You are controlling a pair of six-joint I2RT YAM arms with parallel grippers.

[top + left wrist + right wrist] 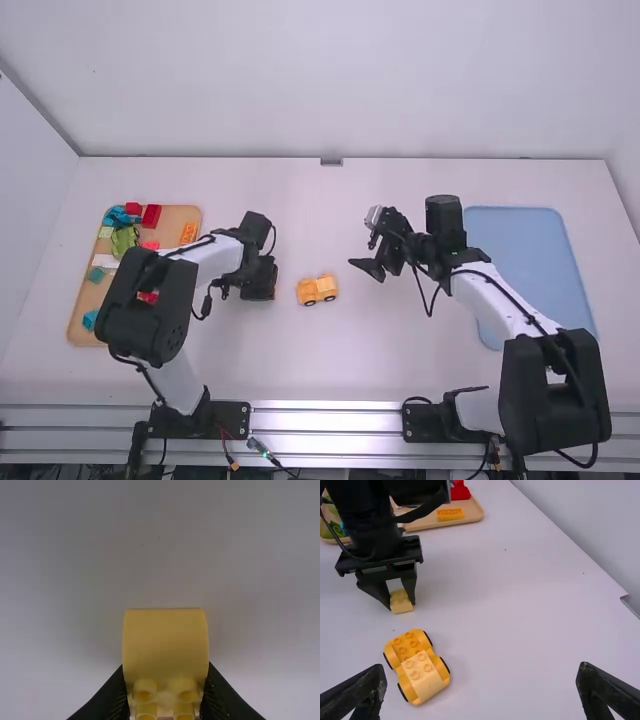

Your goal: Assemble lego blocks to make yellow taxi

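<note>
While left gripper points down, right gripper slants.

A wheeled yellow car stands upright near a yellow block in the left claw.

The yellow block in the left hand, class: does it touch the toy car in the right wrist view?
No, the left hand grips the yellow block, and white table separates that block from the toy car.
</note>
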